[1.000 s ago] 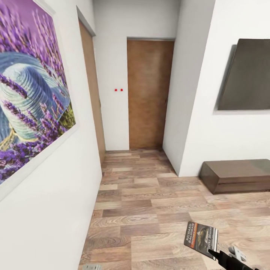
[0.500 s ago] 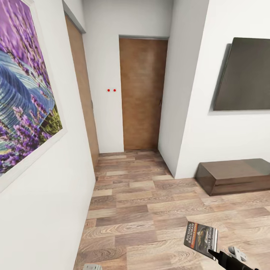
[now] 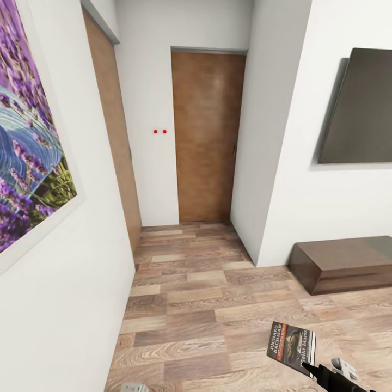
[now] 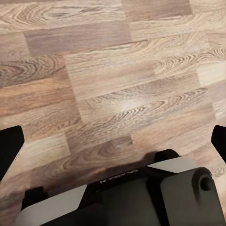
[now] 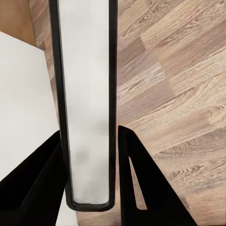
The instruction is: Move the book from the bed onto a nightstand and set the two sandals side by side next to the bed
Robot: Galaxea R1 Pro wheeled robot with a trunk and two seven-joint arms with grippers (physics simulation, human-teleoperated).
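Observation:
My right gripper (image 3: 311,371) is shut on the book (image 3: 291,345), a thin paperback with a dark cover, white lettering and an orange band. It holds the book above the wood-plank floor at the lower right of the head view. In the right wrist view the book (image 5: 87,94) stands edge-on, pinched at its lower end, with my right gripper (image 5: 88,136) closed around it. My left gripper (image 4: 113,141) hangs over bare floor, open, its black fingers (image 4: 9,150) spread wide with nothing between them. The bed, the nightstand and the sandals are out of view.
A white wall with a lavender painting (image 3: 27,147) runs close along the left. Ahead is a closed wooden door (image 3: 207,136), with another door (image 3: 111,136) on the left. A wall corner (image 3: 272,163), a dark wall panel (image 3: 359,109) and a low brown cabinet (image 3: 343,261) stand on the right.
The camera has moved: the painting and the door have slid leftwards in the picture. The book stays in my right gripper at the same spot in the view.

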